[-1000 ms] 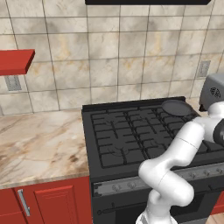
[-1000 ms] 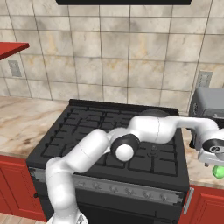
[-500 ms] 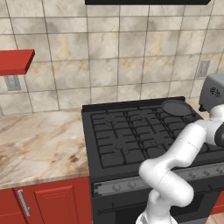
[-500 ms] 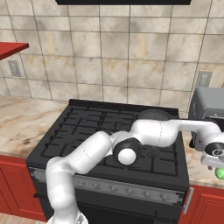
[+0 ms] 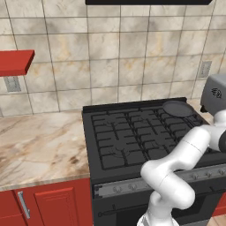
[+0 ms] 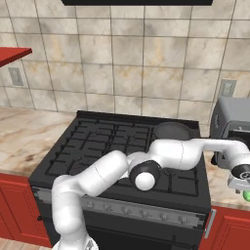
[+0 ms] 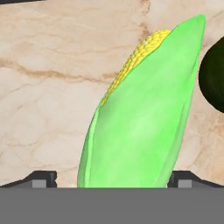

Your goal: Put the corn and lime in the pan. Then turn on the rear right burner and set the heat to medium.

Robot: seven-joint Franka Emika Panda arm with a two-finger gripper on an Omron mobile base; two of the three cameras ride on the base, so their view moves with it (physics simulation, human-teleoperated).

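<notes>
Hand view: wide-open pincer (image 7: 111, 178) straddles the corn (image 7: 144, 113) on marble counter (image 7: 52, 87), lime (image 7: 214, 78) just beside it.

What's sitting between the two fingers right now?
The corn lies between the fingers, seen in the hand view. They stand wide on either side of its lower end, on the marble counter; no contact is visible.

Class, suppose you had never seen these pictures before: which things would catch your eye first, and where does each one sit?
First, the corn: a bright green husk with yellow kernels showing, lying on the marbled counter between the fingertips of the open gripper, with the dark lime just beside it. Next, the white arm sweeping across the black stove, and the dark pan on its rear right burner.
</notes>
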